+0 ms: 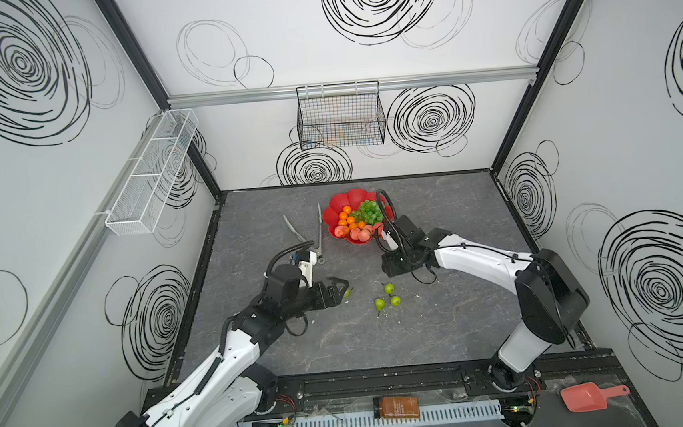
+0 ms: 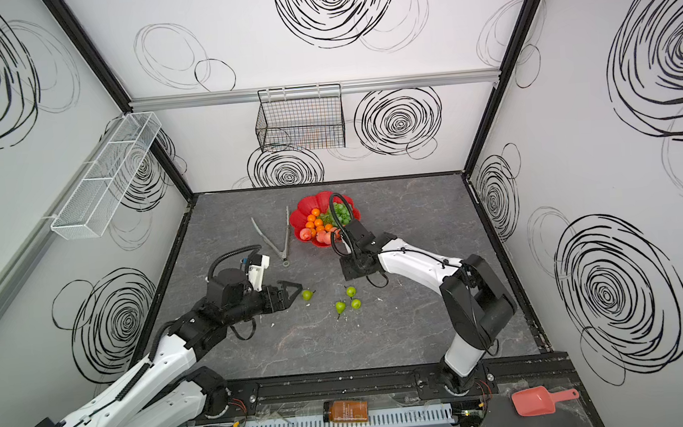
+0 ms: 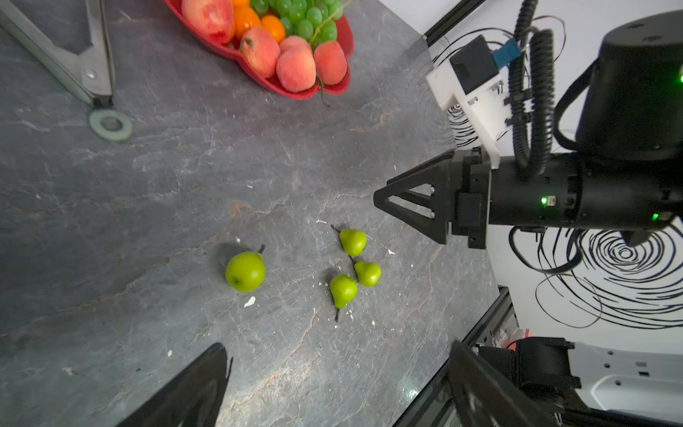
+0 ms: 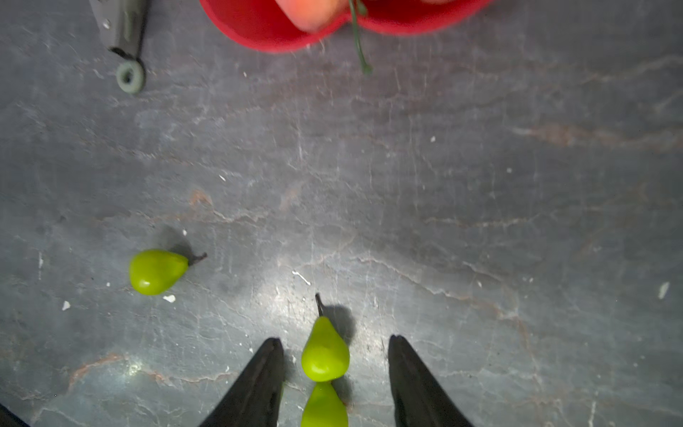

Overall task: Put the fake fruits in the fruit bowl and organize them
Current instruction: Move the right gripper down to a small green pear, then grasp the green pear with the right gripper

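Left claw [image 3: 337, 347] is gaping wide with nothing in it, near a lone small green plastic pear [image 2: 306, 295]. Glossy red scalloped bowl [image 1: 341, 200] has got round orange tangerines [image 1: 348, 218], pink peaches [image 1: 356, 233] and green grapes [image 1: 369, 211] in it. The right claw [image 4: 336, 338] is half open, held above the table near another pear [image 4: 325, 355].

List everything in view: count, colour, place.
pears: four, green, on the table; three clustered, one apart
fruit bowl: one, red, back of table
tangerines: several, orange, in bowl
peaches: several, pink-orange, in bowl
grapes: one bunch, green, in bowl
tongs: one, metal, left of bowl
wire basket: one, black, back wall
mesh basket: one, white, left wall
bottle: one, amber, front edge
scoop: one, pink, front right
left gripper: black, open, near the lone pear
right gripper: black, open, by the clustered pears
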Controlling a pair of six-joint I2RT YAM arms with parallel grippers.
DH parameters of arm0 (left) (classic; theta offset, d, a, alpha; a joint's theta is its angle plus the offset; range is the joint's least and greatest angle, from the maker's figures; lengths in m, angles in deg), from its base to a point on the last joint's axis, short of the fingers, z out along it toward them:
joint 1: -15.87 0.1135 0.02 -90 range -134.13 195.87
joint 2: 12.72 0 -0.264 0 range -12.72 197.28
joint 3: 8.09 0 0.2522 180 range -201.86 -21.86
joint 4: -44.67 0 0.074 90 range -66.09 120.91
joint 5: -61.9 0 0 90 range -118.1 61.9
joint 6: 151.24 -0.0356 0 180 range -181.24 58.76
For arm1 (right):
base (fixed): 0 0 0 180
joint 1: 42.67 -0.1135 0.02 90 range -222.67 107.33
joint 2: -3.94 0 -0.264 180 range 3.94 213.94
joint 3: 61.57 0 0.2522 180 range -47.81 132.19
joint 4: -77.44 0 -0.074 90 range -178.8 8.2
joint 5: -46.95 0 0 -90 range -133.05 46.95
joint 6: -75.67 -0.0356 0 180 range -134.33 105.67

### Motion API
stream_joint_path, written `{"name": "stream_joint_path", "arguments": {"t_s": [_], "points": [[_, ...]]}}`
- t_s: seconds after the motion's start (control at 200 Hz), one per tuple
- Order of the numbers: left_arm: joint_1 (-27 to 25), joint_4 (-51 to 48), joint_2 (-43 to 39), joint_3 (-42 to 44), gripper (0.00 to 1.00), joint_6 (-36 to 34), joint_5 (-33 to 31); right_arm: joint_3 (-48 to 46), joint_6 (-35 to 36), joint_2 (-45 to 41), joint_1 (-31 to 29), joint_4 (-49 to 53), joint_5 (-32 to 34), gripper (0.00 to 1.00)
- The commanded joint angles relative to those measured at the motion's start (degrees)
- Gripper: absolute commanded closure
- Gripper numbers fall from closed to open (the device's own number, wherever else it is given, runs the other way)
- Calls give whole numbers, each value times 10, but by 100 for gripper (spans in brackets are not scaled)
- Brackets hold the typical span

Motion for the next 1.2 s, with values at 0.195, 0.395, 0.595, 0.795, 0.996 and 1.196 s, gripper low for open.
{"name": "stream_joint_path", "arguments": {"t_s": [0.195, 0.395, 0.595, 0.795, 0.996, 1.196], "points": [[-72, 80, 30, 18, 4, 35, -47, -49, -32, -18, -16, -43, 3, 50], [-86, 94, 45, 21, 4, 41, -55, -48, -29, 5, -29, -50, -7, 49], [-85, 88, 47, 17, 4, 36, -58, -35, -26, 33, -44, -36, 13, 49], [-85, 86, 43, 18, 4, 37, -60, -32, -24, 51, -49, -33, 22, 49], [-85, 80, 43, 16, 4, 35, -61, -29, -24, 65, -48, -37, 21, 51], [-85, 82, 44, 14, 4, 37, -59, -28, -25, 69, -49, -34, 24, 54]]}}
